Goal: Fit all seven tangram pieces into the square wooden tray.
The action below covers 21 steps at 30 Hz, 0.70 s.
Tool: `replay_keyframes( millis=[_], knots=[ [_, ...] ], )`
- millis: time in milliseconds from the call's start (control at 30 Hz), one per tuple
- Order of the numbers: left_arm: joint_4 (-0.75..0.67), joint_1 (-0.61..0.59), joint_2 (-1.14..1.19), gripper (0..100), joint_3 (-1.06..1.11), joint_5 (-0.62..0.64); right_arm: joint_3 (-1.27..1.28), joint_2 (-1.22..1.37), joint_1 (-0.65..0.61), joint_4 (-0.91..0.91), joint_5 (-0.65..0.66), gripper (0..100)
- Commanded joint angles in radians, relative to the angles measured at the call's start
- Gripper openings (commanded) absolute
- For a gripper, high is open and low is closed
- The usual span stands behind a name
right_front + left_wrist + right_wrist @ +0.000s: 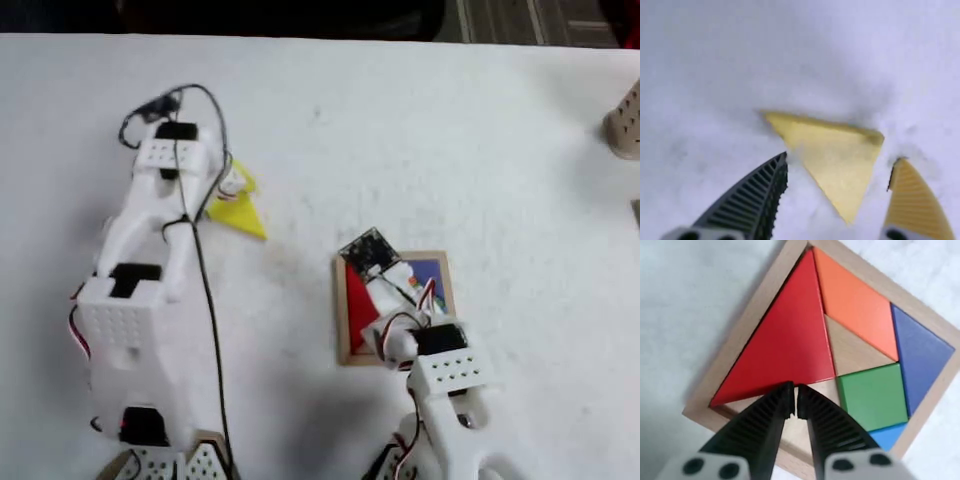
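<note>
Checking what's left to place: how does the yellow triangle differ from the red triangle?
The yellow triangle lies on the bare table, outside the tray; the red triangle sits inside it, against the rim. The yellow one lies between the left gripper's open fingers; the right gripper is shut by the red one's edge. Both lie flat.

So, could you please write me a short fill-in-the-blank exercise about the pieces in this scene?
1. The loose triangle between the fingers of the open left gripper is ____.
2. The big triangle in the wooden tray is ____.
3. The green piece in the tray is a ____.
Missing words: yellow; red; square.
</note>
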Motion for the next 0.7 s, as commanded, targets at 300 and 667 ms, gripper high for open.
replay_keyframes(
  millis=[300, 667],
  knots=[
    [-0.103, 0.039, 0.048, 34, -0.032, 0.149, -0.005, -0.025, -0.013, 0.007, 0.012, 1.8],
    [-0.103, 0.137, 0.091, 34, -0.034, -0.121, 0.012, -0.028, -0.039, 0.008, 0.066, 1.8]
  ],
)
